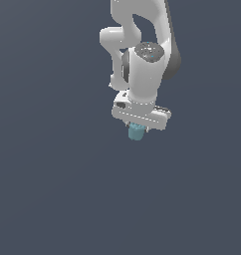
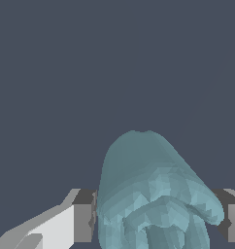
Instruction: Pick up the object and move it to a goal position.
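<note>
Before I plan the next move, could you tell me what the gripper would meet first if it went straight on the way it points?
The gripper points down with the teal object between its fingers. Beyond the object only the plain dark ground shows, so that likely comes first; depth is unclear.

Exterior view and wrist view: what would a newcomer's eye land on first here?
The white arm stands out first, reaching down from the top of the exterior view against a plain dark grey ground. Next is the teal-blue object poking out under the gripper. In the wrist view that lumpy object fills the space between the two fingers.
</note>
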You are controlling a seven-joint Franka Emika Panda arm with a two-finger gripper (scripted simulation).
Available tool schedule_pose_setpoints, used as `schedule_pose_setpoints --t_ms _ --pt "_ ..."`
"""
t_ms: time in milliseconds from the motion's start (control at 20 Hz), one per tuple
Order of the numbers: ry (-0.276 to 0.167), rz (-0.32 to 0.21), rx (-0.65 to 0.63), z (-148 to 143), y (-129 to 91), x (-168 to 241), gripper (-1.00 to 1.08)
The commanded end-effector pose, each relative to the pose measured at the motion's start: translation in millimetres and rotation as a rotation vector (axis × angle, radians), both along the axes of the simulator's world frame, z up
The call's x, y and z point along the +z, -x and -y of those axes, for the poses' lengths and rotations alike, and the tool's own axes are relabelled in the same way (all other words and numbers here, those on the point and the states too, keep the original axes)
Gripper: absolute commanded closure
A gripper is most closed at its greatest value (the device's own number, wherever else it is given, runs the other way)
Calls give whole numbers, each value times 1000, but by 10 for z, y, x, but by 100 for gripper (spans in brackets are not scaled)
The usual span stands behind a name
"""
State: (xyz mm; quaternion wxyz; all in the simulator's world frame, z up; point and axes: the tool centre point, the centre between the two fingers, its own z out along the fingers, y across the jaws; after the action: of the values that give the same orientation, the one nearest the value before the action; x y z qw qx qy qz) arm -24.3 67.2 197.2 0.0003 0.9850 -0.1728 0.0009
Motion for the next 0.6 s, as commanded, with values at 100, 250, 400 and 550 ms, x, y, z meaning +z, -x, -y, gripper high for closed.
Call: schedule_pose_setpoints --t_ms 100,250,400,550 --pt "0 -1 0 -105 -133 441 108" --pt "0 -1 0 -175 -226 727 108" --pt "0 -1 0 -241 -315 998 108" --pt "0 -1 0 -300 -398 1239 108"
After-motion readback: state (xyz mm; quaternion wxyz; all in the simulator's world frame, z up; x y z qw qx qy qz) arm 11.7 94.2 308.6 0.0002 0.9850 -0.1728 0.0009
